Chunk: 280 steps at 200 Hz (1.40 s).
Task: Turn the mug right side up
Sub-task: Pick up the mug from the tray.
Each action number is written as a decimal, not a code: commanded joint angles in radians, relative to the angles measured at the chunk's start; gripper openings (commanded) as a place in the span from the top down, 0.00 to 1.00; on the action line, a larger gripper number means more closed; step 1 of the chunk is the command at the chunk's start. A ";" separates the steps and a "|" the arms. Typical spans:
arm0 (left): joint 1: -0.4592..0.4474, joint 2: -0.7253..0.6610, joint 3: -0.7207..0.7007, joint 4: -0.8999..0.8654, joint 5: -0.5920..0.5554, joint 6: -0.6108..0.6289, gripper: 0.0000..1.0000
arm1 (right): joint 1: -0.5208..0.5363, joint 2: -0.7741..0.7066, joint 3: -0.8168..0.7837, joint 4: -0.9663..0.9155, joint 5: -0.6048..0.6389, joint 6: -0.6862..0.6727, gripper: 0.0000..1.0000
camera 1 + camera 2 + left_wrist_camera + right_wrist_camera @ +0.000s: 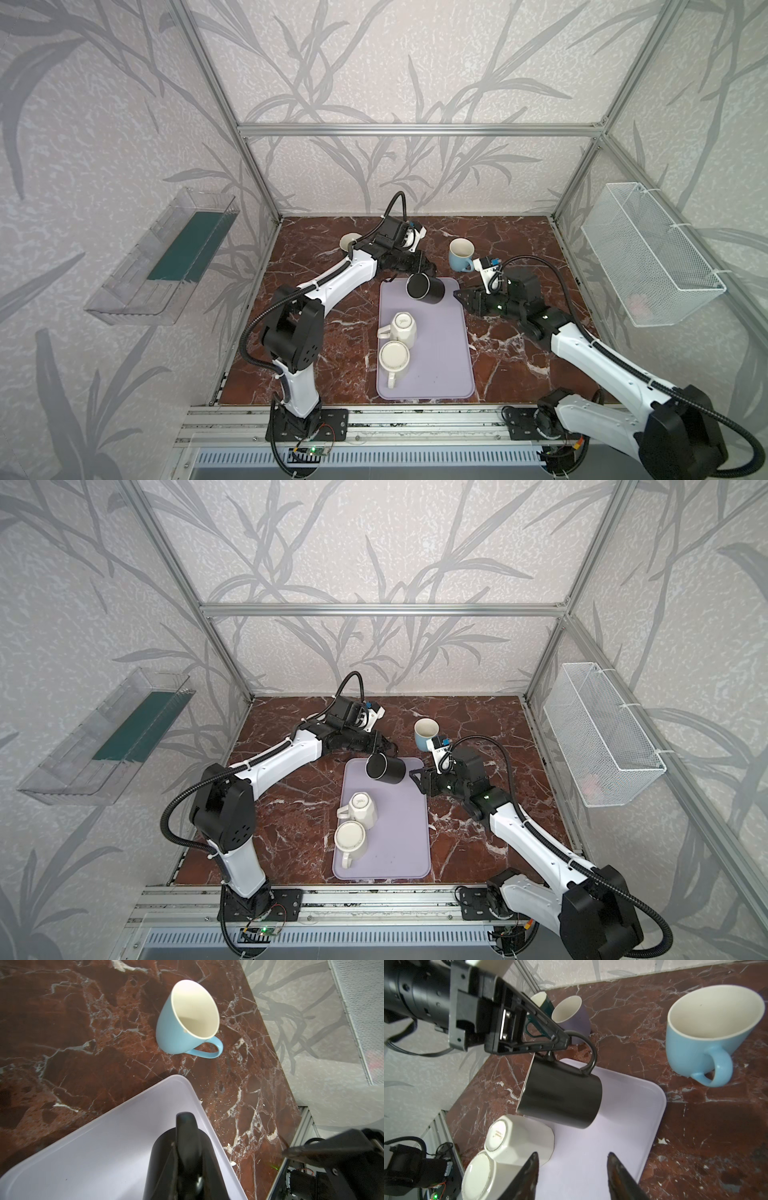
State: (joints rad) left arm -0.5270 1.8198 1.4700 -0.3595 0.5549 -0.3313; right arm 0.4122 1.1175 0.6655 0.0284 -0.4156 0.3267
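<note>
Black ceramic is our concern. In both top views the black mug (426, 287) hangs over the far end of the lavender tray (449, 374). It lies nearly on its side with its long axis close to level, mouth toward the left arm's side and base toward the right claw (459, 298). The left claw (417, 272) meets it at the handle. The right claw waits just beside the base, jaws apart and empty.

From the left wrist we see one finger (185, 1126) laid across the dark mug wall. Beyond it the blue mug (187, 1022) stands upright on the desk (62, 1043).

From the right wrist the grip is plain: the left claw is pinched shut on the handle loop, handle uppermost, mug dangling beneath. We judge this hold thin, since the mug could swing or slip round the handle as it turns. Its rim also hangs near the upturned white mug (519, 1140), so a careless pivot may knock that. A drop onto the tray is the worst case.
</note>
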 commanded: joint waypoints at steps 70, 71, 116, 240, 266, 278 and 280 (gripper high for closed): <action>0.027 -0.139 0.010 0.169 0.364 0.036 1.00 | -0.142 0.070 -0.034 0.375 -0.317 0.127 0.45; 0.027 -0.141 0.010 0.170 0.366 0.036 1.00 | -0.144 0.072 -0.034 0.377 -0.319 0.127 0.45; 0.027 -0.189 -0.028 0.282 0.472 -0.030 1.00 | -0.162 0.106 -0.021 0.492 -0.452 0.157 0.44; 0.024 -0.249 -0.095 0.364 0.574 -0.071 1.00 | -0.173 0.181 0.019 0.697 -0.571 0.251 0.43; 0.024 -0.257 -0.110 0.390 0.593 -0.089 1.00 | -0.173 0.228 0.025 0.866 -0.634 0.340 0.44; 0.024 -0.259 -0.122 0.423 0.604 -0.112 1.00 | -0.173 0.254 0.026 0.952 -0.661 0.395 0.45; 0.025 -0.259 -0.124 0.431 0.606 -0.116 1.00 | -0.173 0.259 0.027 0.967 -0.665 0.402 0.45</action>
State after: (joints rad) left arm -0.5003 1.6207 1.3487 -0.0593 1.0756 -0.3996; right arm 0.2428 1.3407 0.6594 0.7692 -0.9943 0.6159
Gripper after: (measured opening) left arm 0.163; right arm 0.560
